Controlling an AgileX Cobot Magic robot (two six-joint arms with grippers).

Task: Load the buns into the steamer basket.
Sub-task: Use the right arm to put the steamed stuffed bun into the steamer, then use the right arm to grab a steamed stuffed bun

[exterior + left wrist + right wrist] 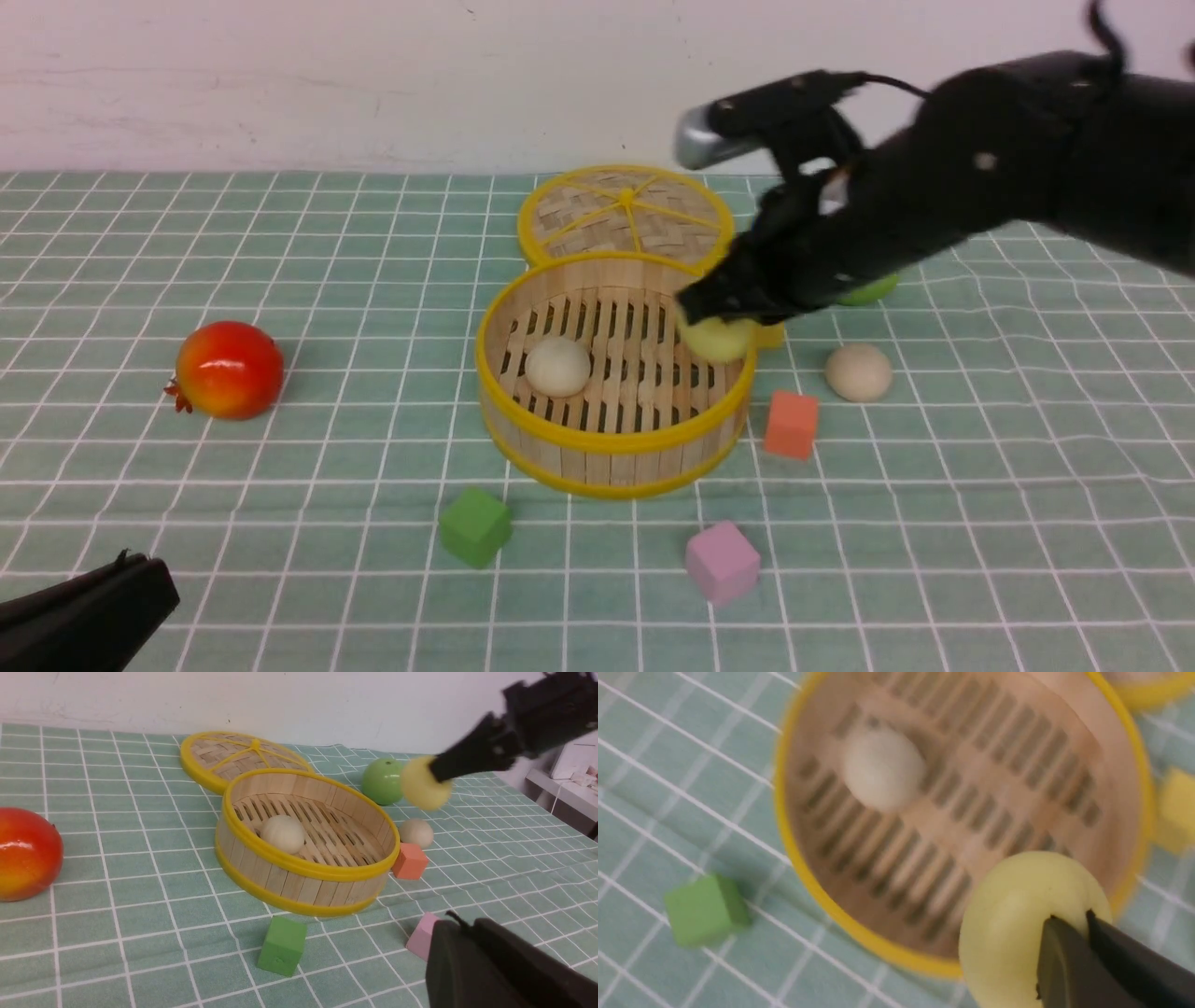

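Observation:
The steamer basket (611, 441) stands mid-table with one off-white bun (557, 366) on its slatted floor. My right gripper (698, 308) is shut on the pale yellow bun (719, 340) and holds it in the air over the basket's right rim. The right wrist view shows the fingertips pinching that bun (1013, 924) above the rim (817, 891). A beige bun (858, 371) lies on the cloth right of the basket. My left gripper (140, 574) is raised at the near left, shut and empty; it also shows in the left wrist view (455, 921).
The woven lid (624, 217) lies behind the basket. A green apple (870, 289) sits behind my right arm. A red fruit (229, 369) is at the left. Orange (792, 425), green (474, 525), pink (721, 562) and yellow (771, 334) cubes lie around the basket.

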